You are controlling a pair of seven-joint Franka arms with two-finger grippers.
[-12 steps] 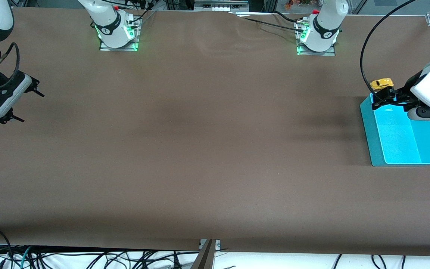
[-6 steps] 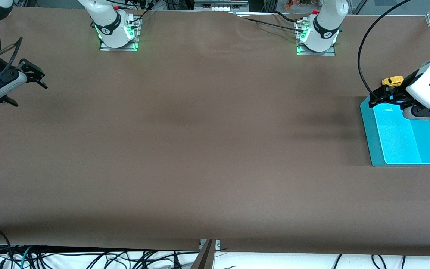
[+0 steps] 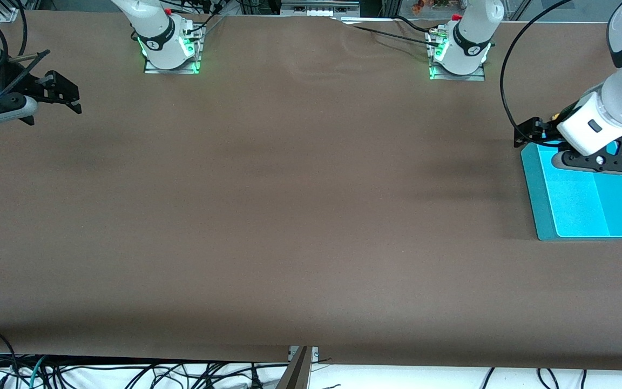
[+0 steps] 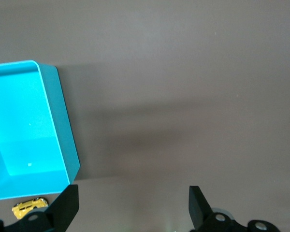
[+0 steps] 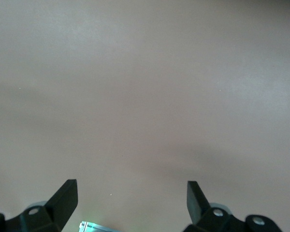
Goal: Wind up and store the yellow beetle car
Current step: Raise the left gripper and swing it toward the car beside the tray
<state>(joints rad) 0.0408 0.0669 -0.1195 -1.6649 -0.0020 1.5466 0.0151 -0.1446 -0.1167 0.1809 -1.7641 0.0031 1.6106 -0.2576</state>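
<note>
The yellow beetle car [image 4: 29,209] is tiny, with dark windows. In the left wrist view it lies on the brown table just outside the cyan bin [image 4: 63,130], at the bin's end farther from the front camera. In the front view my left wrist hides almost all of it. My left gripper [image 3: 528,134] is open and empty, up in the air over the bin's [image 3: 538,189] corner; its jaws [image 4: 133,212] stand wide apart over bare table. My right gripper [image 3: 67,96] is open and empty over the right arm's end of the table, and it also shows in the right wrist view [image 5: 130,203].
The bin's floor [image 3: 581,200] holds nothing. Both arm bases [image 3: 170,48] [image 3: 458,54] stand along the table edge farthest from the front camera. A black cable [image 3: 505,81] loops above the table by the left arm. Cables hang below the table's near edge.
The left gripper has swung toward the table's middle, away from the car, which it now hides in the front view. The right gripper has moved toward the bases' side of the table.
</note>
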